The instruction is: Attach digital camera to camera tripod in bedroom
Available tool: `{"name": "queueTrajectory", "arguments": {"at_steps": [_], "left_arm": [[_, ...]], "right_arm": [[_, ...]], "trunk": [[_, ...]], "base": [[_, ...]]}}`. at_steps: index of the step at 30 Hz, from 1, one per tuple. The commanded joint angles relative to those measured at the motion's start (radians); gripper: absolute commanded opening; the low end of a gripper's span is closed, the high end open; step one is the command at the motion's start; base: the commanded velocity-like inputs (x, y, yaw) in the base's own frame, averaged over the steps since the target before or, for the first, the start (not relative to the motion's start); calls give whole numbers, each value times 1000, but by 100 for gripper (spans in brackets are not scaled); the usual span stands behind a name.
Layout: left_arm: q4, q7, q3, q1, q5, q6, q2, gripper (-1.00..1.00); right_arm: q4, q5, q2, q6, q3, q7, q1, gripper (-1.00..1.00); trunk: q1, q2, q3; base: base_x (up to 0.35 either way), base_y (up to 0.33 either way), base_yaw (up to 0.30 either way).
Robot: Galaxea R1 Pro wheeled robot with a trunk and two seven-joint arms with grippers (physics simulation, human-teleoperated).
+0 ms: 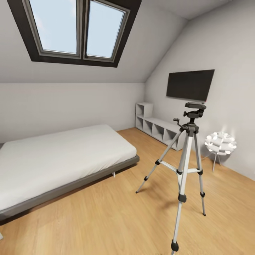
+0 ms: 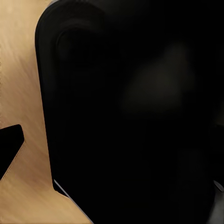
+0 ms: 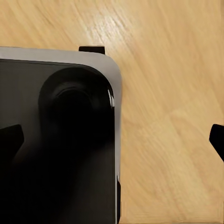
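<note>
Bedroom: white walls under a sloped ceiling, light wood floor [image 1: 106, 219].
Skylight [image 1: 76, 30]: double, dark-framed, set in the slope, pale sky behind the glass.
Bed [image 1: 60, 159]: low, grey frame, white mattress, at the left half of the head view.
Shelf unit [image 1: 156, 127]: white open cubbies along the right wall, behind the tripod.
Wall screen [image 1: 190, 85]: black, flat, mounted above the shelf unit.
Camera tripod [image 1: 184, 166]: upright on the floor right of the bed, three silver legs spread, black head on top with nothing mounted, handle pointing left.
Lamp [image 1: 220, 143]: white, lit, on thin legs near the right wall, just beyond the tripod.
Robot base [image 3: 60, 140]: dark rounded body with pale edge over wood floor in the right wrist view.
Right claw [image 3: 114, 137]: dark fingertips [image 3: 10, 140] wide apart, holding nothing.
Left claw: one dark tip [image 2: 9, 147] visible beside a large black shape; cannot tell whether apart or together.
</note>
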Motion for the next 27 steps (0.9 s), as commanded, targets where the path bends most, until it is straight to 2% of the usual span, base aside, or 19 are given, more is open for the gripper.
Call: {"name": "queueTrajectory", "arguments": {"at_steps": [1, 27], "left_arm": [[-1, 0, 0, 0, 0, 0, 0, 100], [-1, 0, 0, 0, 0, 0, 0, 100]], "right_arm": [[0, 0, 0, -2, 0, 0, 0, 100], [0, 0, 0, -2, 0, 0, 0, 100]], "trunk": [[0, 0, -1], [0, 0, -1]], "base": [[0, 0, -300], [0, 0, -300]]}}
